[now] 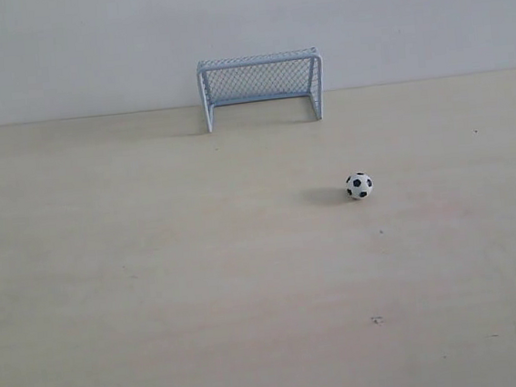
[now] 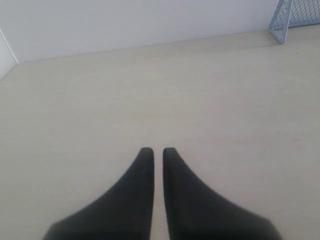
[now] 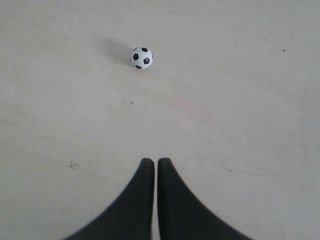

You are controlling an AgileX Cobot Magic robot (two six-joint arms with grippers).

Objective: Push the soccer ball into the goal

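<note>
goal (image 1: 258, 59): 12 o'clock end of surface (image 1: 159, 304), against wall (image 1: 405, 15); left wrist view shows only one cropped corner.
soccer ball (image 1: 359, 185): on surface, 5 o'clock from goal, well apart, outside its mouth.
left claw (image 2: 157, 150): clenched, thin slit between tips, grasping nothing; base blurred, cropped.
right claw (image 3: 152, 161): clenched, empty; soccer ball (image 3: 142, 57) ahead of tips, well apart; base cropped too.

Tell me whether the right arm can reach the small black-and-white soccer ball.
Probably yes: the right gripper, jaws together, faces the small black-and-white soccer ball across open pale wooden tabletop.
</note>
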